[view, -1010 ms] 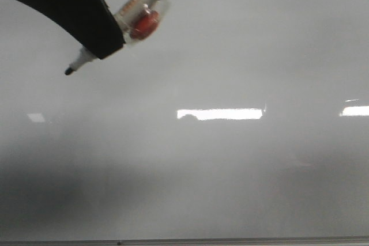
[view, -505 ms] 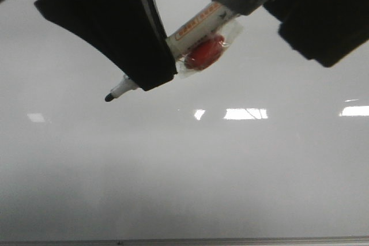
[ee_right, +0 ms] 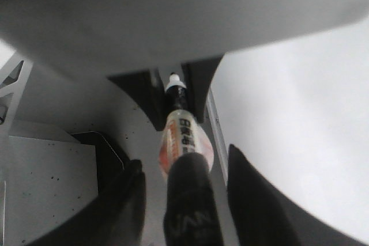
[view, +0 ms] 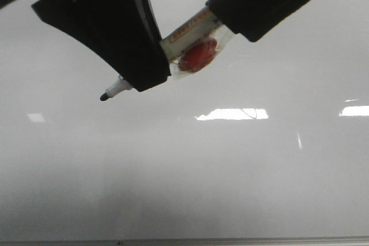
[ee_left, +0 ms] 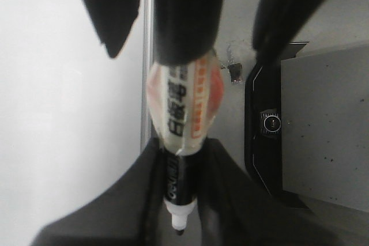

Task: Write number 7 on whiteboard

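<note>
The whiteboard [view: 242,171] fills the front view, glossy pale grey, with a thin metal bottom edge [view: 230,241]. No drawn number 7 shows on it. My left gripper [view: 144,79] is shut on a marker [view: 187,33] with a white labelled barrel and a red patch. Its bare black tip [view: 104,97] points down-left, off the board. In the left wrist view the marker [ee_left: 183,113] sits between my left gripper's fingertips [ee_left: 181,200]. My right gripper [view: 230,18] is open. Its fingers [ee_right: 259,200] flank the marker's dark rear end [ee_right: 187,194] with gaps on both sides.
Bright rectangular light reflections [view: 233,114] lie across the board. Beside the board's edge strip [ee_left: 147,84], a grey speckled plate [ee_left: 323,119] with a black housing [ee_left: 270,124] shows in the left wrist view. It also shows in the right wrist view [ee_right: 46,182].
My left gripper brought the marker down and right, then held nearly still. My right gripper came in from the upper right and now straddles the marker's rear end.
</note>
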You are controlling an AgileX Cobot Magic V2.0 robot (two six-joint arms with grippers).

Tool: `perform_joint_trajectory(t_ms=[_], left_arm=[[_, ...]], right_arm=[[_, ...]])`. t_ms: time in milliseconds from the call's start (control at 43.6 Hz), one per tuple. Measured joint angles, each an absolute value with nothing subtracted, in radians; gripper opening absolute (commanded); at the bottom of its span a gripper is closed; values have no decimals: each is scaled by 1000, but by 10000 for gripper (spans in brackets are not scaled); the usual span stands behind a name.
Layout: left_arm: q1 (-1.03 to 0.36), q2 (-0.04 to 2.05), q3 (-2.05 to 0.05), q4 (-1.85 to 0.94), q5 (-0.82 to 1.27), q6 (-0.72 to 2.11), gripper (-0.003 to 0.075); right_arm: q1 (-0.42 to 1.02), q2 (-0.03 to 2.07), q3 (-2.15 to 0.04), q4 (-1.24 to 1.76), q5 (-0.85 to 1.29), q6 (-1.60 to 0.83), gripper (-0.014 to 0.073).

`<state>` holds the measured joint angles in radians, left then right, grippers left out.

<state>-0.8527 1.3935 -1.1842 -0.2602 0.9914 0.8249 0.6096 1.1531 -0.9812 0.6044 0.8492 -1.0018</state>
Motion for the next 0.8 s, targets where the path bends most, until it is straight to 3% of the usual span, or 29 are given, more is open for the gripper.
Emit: perform_joint_trajectory(t_ms=[115,321,367,482,597,803], left_arm=[[-853,1394,-1184,-260,991,825,-20],[-853,1394,-1184,-258,996,830,-6],[-853,1394,-1184,-258,996,832,32],[-853,1394,-1184,-258,996,832,227],[-853,1394,-1184,-258,995,832,376],[-832,1338,-1184,-249,995,803,400]], right_arm=[[610,1152,-981,604,849,-1002,248],[610,1152,-981,604,851,-1004,9],[610,1152,-981,604,853,-1005,-34],[610,1152,-981,605,853,-1005,-108],[610,1152,-981,609,855,-1005,-117],[610,1149,-986,613,865,-982,-117]])
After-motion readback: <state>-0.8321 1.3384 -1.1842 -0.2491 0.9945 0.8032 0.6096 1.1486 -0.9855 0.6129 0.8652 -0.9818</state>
